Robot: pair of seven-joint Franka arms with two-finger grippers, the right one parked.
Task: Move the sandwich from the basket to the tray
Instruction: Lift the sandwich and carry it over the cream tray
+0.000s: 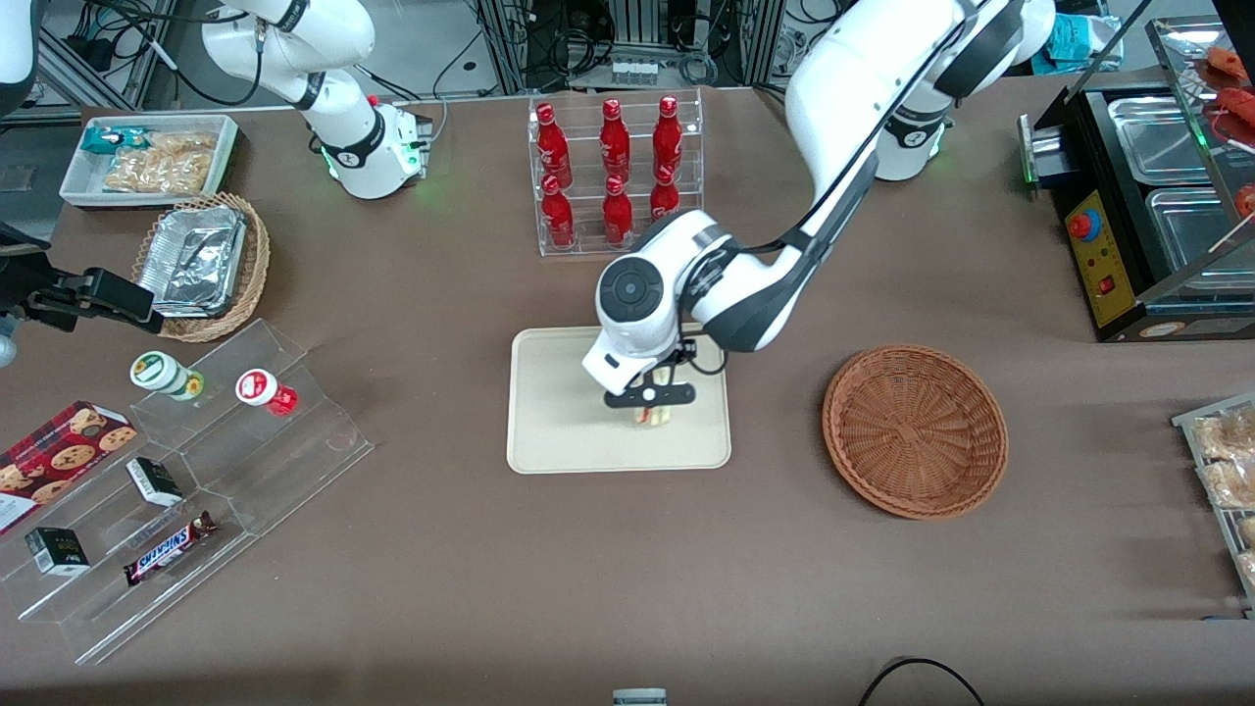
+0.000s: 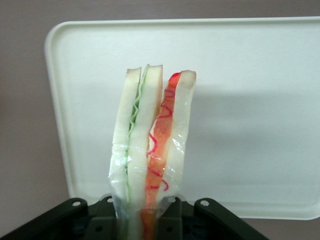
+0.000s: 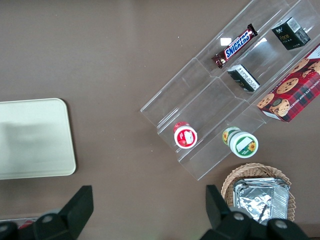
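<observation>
Clamped on the sandwich, the gripper hangs over the tray, the basket lying bare beside the tray; released from this height, the upright wedge could topple or bounce out, though only a rack of red bottles stands near the tray.

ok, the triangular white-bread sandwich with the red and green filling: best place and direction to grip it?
Across the two bread faces at one end, coming from above, as the left gripper does now over the cream-beige rectangular tray. The triangular white-bread sandwich is a thin layered slab; squeezing the flat faces presses the layers together and leaves the filling edge clear.
</observation>
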